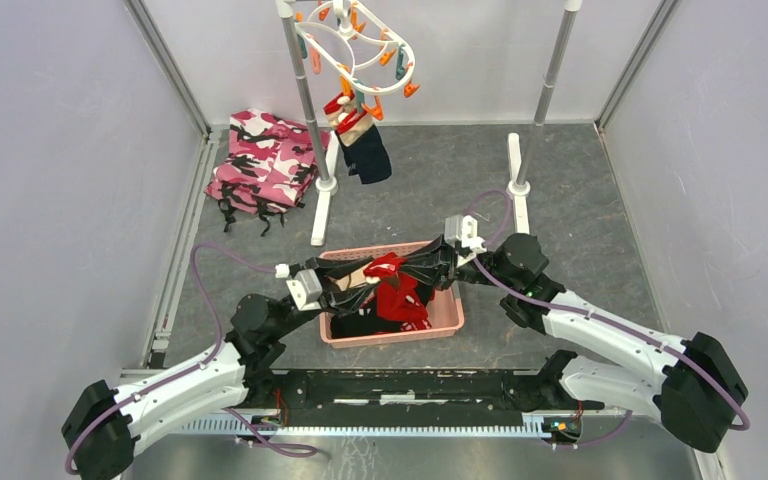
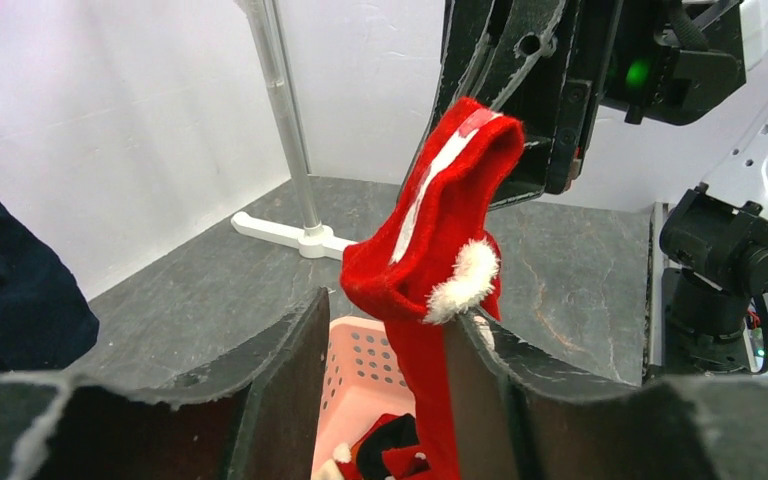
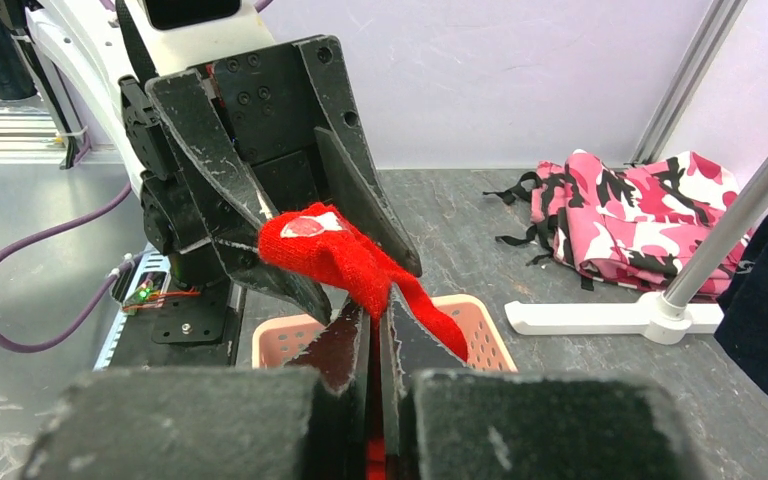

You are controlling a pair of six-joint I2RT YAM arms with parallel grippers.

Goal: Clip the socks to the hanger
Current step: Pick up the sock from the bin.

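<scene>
R claw (image 3: pixel 375 325) clamped on red sock (image 2: pixel 430 240); L claw (image 2: pixel 388 318) gapes halfway astride it, no grip yet; I'd pinch squarely below R's tips.

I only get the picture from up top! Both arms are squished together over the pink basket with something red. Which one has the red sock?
Observer: The right gripper. Its own wrist camera shows its fingers shut, with the red sock pinched between them.
Operator: What about the other arm?
Observer: The left gripper is open. Its fingers stand on either side of the sock, with a gap on one side.
Operator: Is the sock red all over?
Observer: No. The left wrist camera shows a fluffy white pom-pom on it.
</scene>
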